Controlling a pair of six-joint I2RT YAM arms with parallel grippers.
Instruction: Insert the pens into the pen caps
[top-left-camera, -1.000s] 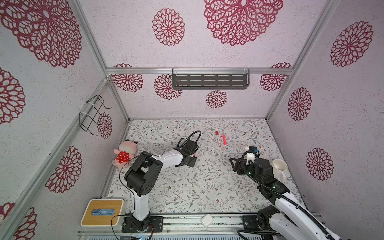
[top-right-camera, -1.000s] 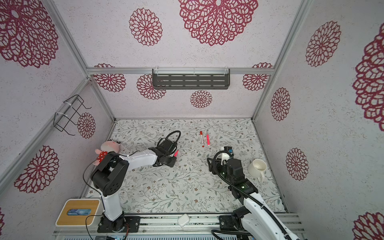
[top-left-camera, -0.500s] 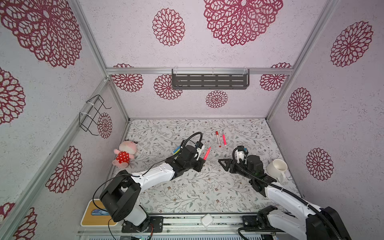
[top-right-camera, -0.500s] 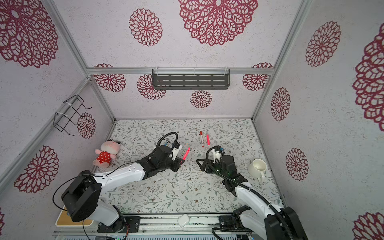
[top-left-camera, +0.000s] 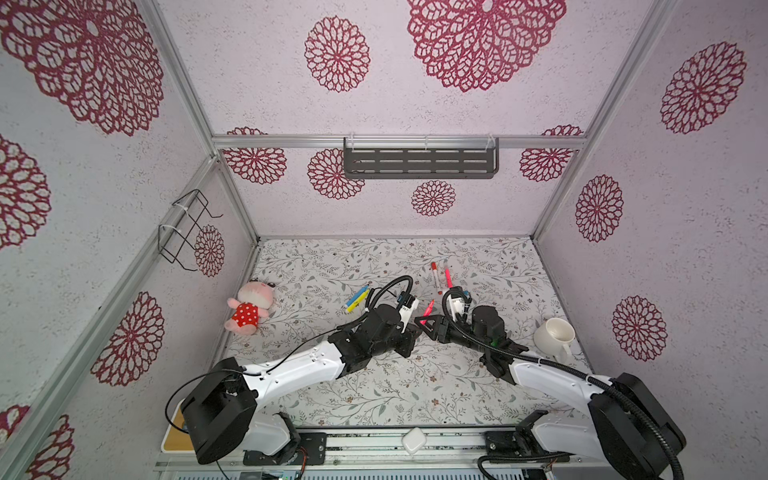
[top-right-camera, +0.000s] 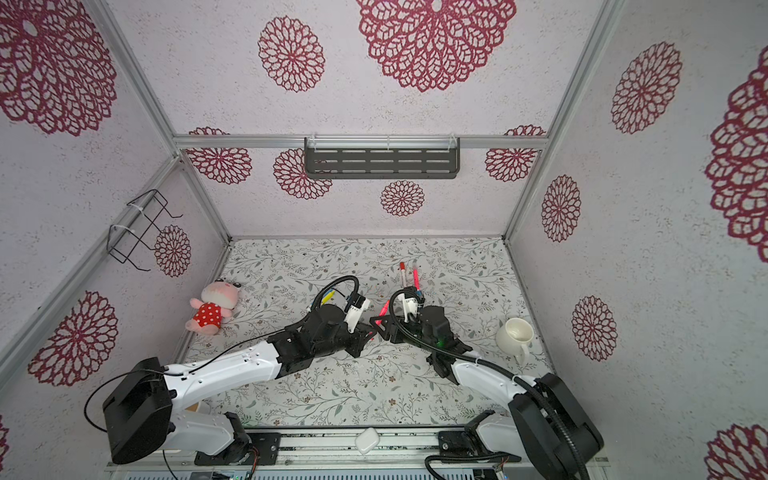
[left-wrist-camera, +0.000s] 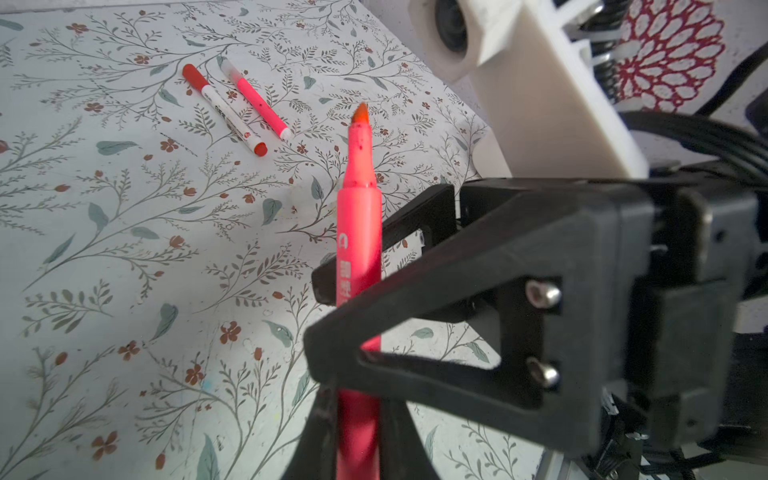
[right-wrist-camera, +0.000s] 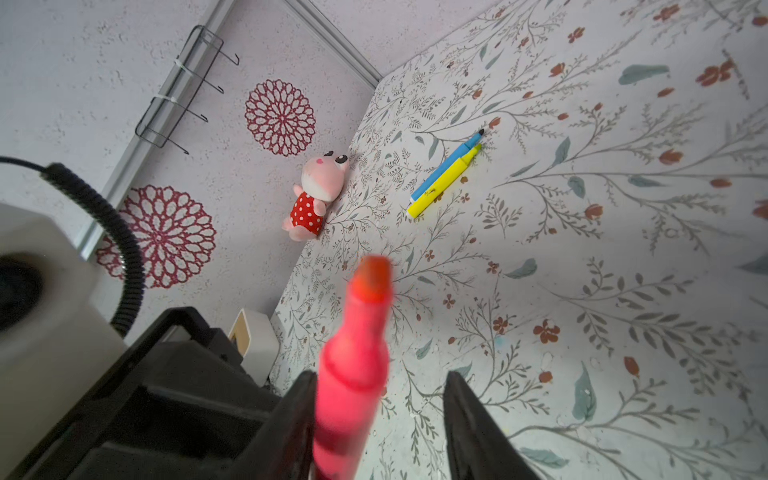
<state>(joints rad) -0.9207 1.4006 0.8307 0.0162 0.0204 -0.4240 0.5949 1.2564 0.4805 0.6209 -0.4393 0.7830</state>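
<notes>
Mug (top-left-camera: 543, 344) stands upright apart; left gripper (left-wrist-camera: 356, 419) clenches pink pen (left-wrist-camera: 359, 232), right gripper (right-wrist-camera: 378, 380) straddles it unclosed.

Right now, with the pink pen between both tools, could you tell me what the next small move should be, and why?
Probably close the right tool on the pink pen. Its jaws straddle the barrel with a gap on one side, while the left tool grips it nearer the back end, tip uncapped.

pink pen (left-wrist-camera: 360, 232) | blue pen (right-wrist-camera: 441, 169) | yellow pen (right-wrist-camera: 446, 183) | floral tabletop (top-left-camera: 415, 386)
</notes>
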